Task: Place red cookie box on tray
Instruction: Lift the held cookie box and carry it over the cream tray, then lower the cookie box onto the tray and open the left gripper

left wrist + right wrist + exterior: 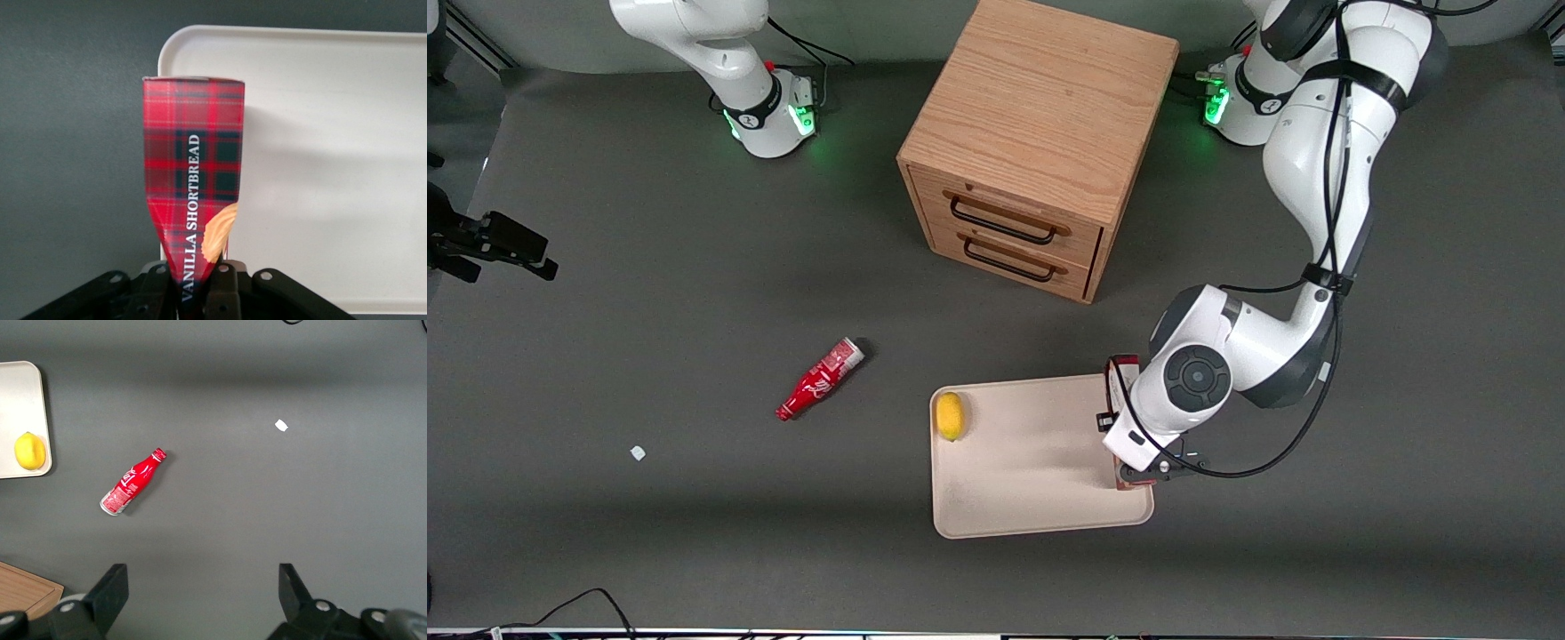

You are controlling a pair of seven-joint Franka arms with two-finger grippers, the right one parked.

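The red cookie box (193,180), tartan-patterned with "VANILLA SHORTBREAD" in white, sticks out from my left gripper (197,293), which is shut on its near end. It lies along the rim of the beige tray (320,133) at the tray's working-arm end, partly over the tray and partly over the table. Whether it touches the tray I cannot tell. In the front view only slivers of the box (1122,366) show past the wrist, and the gripper (1129,467) is mostly hidden under the arm, above the tray (1032,498).
A lemon (951,415) lies in the tray at its parked-arm end. A red bottle (819,379) lies on the table toward the parked arm, with a small white scrap (638,452) farther that way. The wooden two-drawer cabinet (1032,142) stands farther from the front camera than the tray.
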